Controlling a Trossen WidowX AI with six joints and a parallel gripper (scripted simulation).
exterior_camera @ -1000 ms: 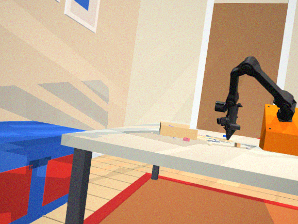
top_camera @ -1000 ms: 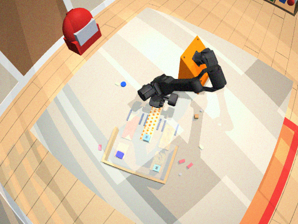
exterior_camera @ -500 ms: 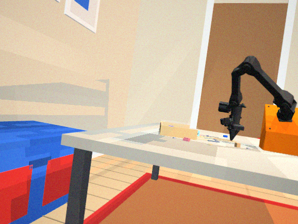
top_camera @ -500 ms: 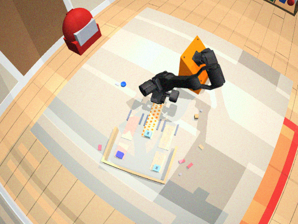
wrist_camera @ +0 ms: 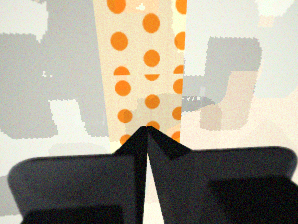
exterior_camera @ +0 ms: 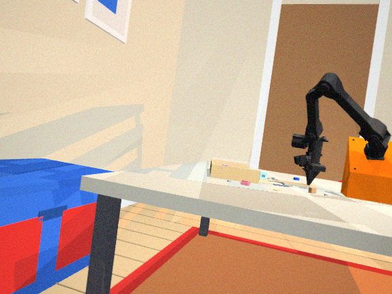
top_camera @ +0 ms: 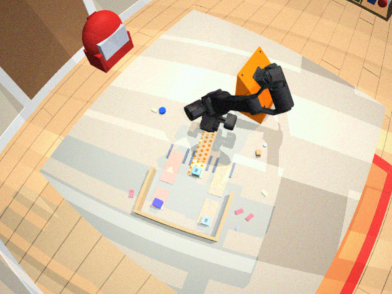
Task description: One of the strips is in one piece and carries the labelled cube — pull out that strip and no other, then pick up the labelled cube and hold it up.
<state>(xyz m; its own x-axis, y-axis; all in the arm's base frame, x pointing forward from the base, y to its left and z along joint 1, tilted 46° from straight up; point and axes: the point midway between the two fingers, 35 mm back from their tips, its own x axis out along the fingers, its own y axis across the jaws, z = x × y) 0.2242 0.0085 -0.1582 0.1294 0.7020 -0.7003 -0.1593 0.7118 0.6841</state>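
The orange-dotted strip point(top_camera: 205, 143) point(wrist_camera: 135, 50) lies in one piece, running from under my gripper to a light blue cube with a dark letter point(top_camera: 196, 171) point(exterior_camera: 263, 175) on its far end. My gripper point(exterior_camera: 309, 183) point(wrist_camera: 146, 131) is shut with nothing between its fingers, its tips low over the strip's near part; whether they touch is unclear. A cream strip point(top_camera: 218, 184) is separated by a gap from its far piece point(top_camera: 209, 205), which carries another lettered light blue cube point(top_camera: 205, 221). A pink strip point(top_camera: 172, 167) is likewise separated from its far piece point(top_camera: 162, 193), which carries a violet-blue cube point(top_camera: 157, 203).
A low wooden wall point(top_camera: 176, 226) point(exterior_camera: 234, 171) encloses three sides of the far area. Thin blue-grey bars point(top_camera: 169, 151) flank the strips. A blue disc point(top_camera: 162, 110), a brown block point(top_camera: 258, 153) and pink blocks point(top_camera: 239, 211) lie outside. The orange base point(top_camera: 252, 81) stands behind.
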